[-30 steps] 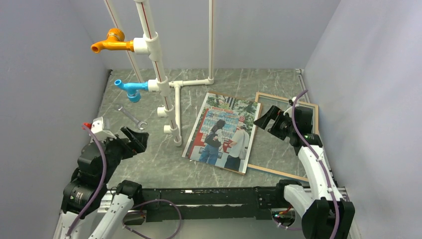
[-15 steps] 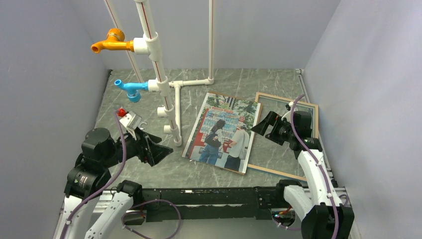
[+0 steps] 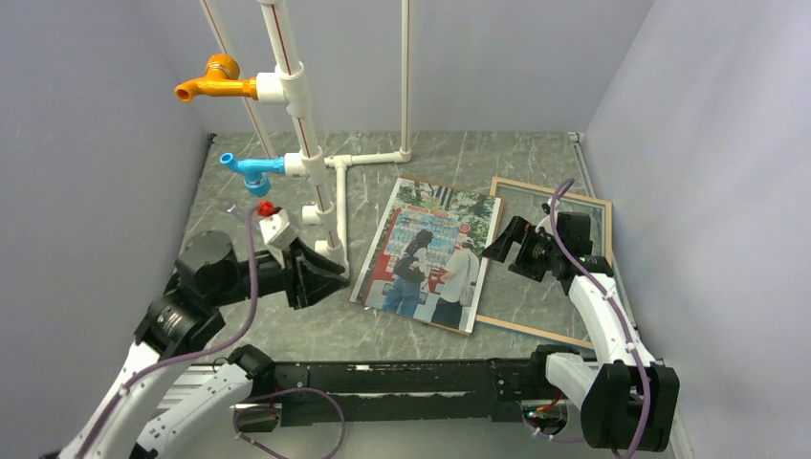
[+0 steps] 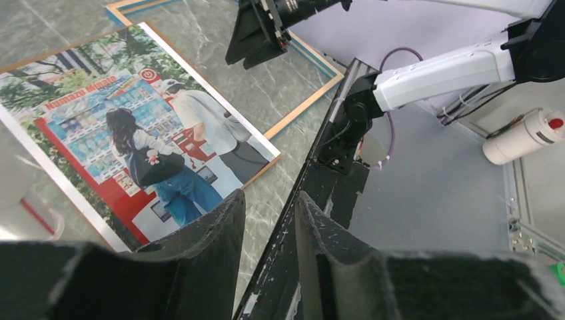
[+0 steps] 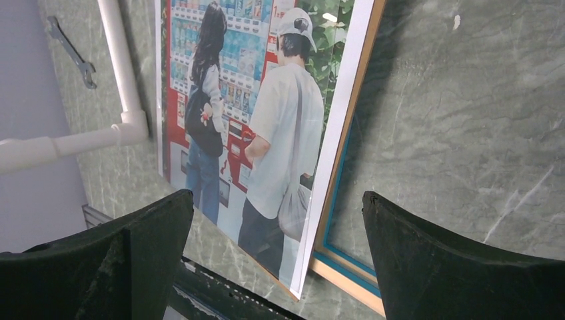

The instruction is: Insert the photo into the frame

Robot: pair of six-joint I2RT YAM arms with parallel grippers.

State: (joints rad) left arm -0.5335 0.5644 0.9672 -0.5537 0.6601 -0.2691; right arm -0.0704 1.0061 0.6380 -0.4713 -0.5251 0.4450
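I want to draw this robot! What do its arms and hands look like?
The left arm and right arm have white tube-like parts joined by round black joints. A purple cable loops along each one. The left hand and right hand are black, each with two chunky wedge-shaped fingers. A small white box with a red knob sits by the left wrist.

White pipes (image 3: 308, 172) carry an orange tap (image 3: 215, 84) above a blue tap (image 3: 251, 170); a wrench (image 5: 70, 52) lies nearby.
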